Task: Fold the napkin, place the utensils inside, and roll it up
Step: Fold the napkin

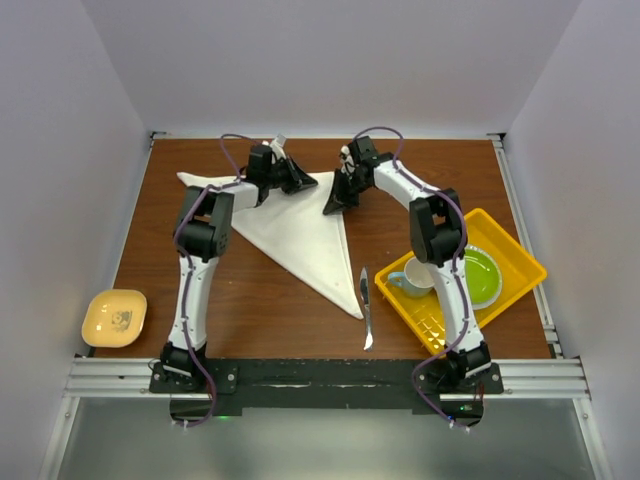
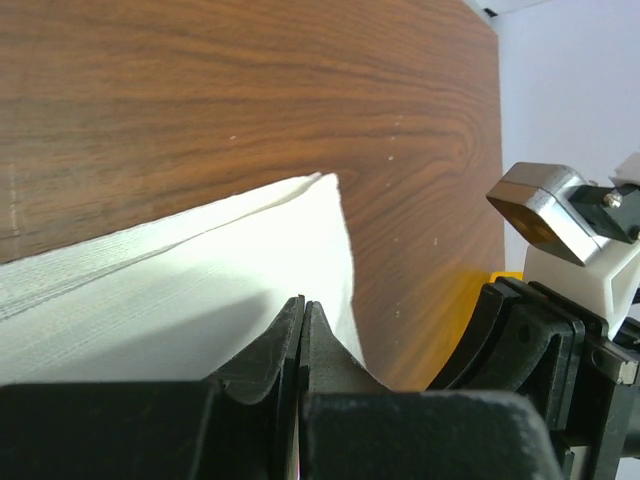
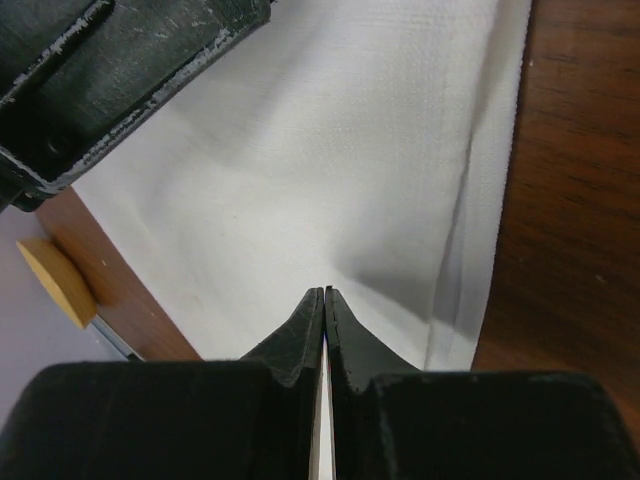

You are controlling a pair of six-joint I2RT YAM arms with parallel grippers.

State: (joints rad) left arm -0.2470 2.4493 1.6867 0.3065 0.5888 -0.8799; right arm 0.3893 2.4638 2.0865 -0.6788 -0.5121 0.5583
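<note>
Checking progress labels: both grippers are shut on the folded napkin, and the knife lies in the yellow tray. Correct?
No: the top view shows the knife on the table beside the yellow tray, not in it. The left gripper and right gripper are shut on the folded napkin.

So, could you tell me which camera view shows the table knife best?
The top external view: the table knife lies whole on the wooden table, between the napkin and yellow tray. Neither wrist view shows it.
</note>
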